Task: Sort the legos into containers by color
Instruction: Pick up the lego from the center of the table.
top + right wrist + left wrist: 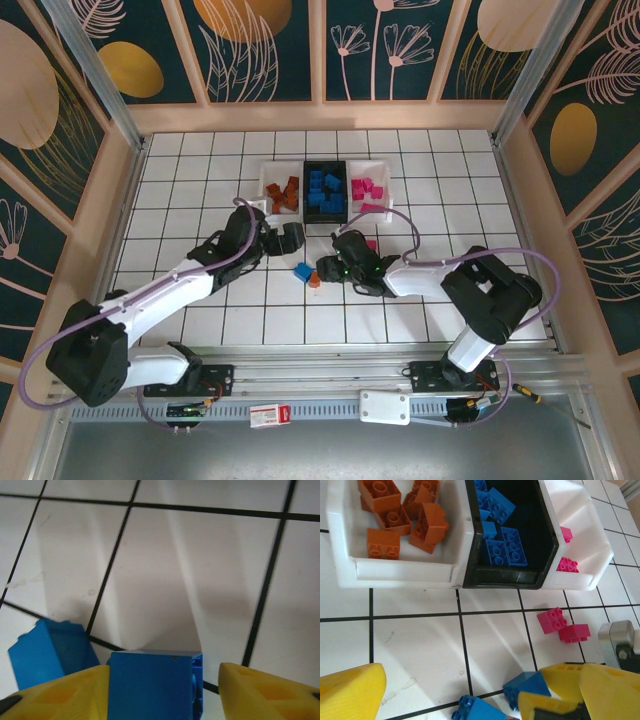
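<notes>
right hand (164,674): apart, blue lego (150,690) between fingers (60,692)
left hand (288,238): apart, empty
blue lego: we judge light, rigid, slick; pinch flat sides

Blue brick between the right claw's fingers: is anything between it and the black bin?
No brick lies on the tiles between the blue brick and the black bin. The open left gripper hangs just beside that line and might crowd it.
</notes>
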Robot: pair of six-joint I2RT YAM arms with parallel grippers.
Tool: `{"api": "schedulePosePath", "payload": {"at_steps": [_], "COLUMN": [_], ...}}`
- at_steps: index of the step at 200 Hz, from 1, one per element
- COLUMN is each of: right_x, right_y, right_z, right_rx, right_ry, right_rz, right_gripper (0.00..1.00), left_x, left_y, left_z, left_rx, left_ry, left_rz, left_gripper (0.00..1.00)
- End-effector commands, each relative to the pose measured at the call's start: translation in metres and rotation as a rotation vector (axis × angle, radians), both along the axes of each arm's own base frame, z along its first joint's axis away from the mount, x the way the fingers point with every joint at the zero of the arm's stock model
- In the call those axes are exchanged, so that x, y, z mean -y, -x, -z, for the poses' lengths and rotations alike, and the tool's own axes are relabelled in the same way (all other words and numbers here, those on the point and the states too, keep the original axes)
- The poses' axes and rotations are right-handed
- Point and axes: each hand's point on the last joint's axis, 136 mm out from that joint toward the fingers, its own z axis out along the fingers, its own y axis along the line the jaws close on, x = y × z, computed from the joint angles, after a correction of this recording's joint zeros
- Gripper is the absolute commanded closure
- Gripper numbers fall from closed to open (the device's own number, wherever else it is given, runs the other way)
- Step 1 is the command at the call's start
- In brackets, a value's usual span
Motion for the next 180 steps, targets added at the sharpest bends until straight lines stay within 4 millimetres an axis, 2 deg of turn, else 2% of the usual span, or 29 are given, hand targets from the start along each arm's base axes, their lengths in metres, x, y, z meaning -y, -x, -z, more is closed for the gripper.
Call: {"api": "schedulePosePath", "payload": {"at_steps": [1, 12, 38, 64, 76, 98, 117, 149, 180], "right_x": [0.028, 0.031, 0.022, 0.018, 0.017, 0.015, 0.011, 0.002, -0.002], "right_y": [-0.009, -0.010, -0.010, -0.012, -0.012, -0.013, -0.016, -0.029, -0.067], "right_z": [0.005, 0.005, 0.005, 0.013, 0.016, 0.012, -0.006, -0.056, -0.105], "right_rx": [-0.006, -0.002, -0.008, -0.024, -0.027, -0.020, 0.013, 0.099, 0.186], "right_ry": [0.042, 0.050, 0.050, 0.076, 0.085, 0.083, 0.058, -0.013, -0.080], "right_rz": [0.120, 0.132, 0.091, 0.079, 0.074, 0.059, 0.046, 0.034, 0.071], "right_gripper": [0.46, 0.46, 0.39, 0.40, 0.42, 0.58, 0.68, 0.76, 0.77], "left_x": [-0.009, -0.012, -0.015, -0.020, -0.023, -0.027, -0.030, -0.034, -0.035], "left_y": [0.003, 0.005, 0.010, 0.013, 0.015, 0.019, 0.022, 0.028, 0.033], "left_z": [-0.009, -0.007, 0.002, 0.009, 0.011, 0.015, 0.018, 0.028, 0.041], "left_rx": [0.025, 0.025, 0.006, -0.012, -0.014, -0.020, -0.028, -0.048, -0.074], "left_ry": [0.016, 0.012, -0.001, -0.018, -0.026, -0.041, -0.050, -0.066, -0.080], "left_rz": [-0.042, -0.049, -0.052, -0.065, -0.068, -0.074, -0.075, -0.071, -0.060], "left_gripper": [0.02, 0.02, 0.01, 0.01, 0.01, 0.01, 0.01, 0.01, 0.01]}}
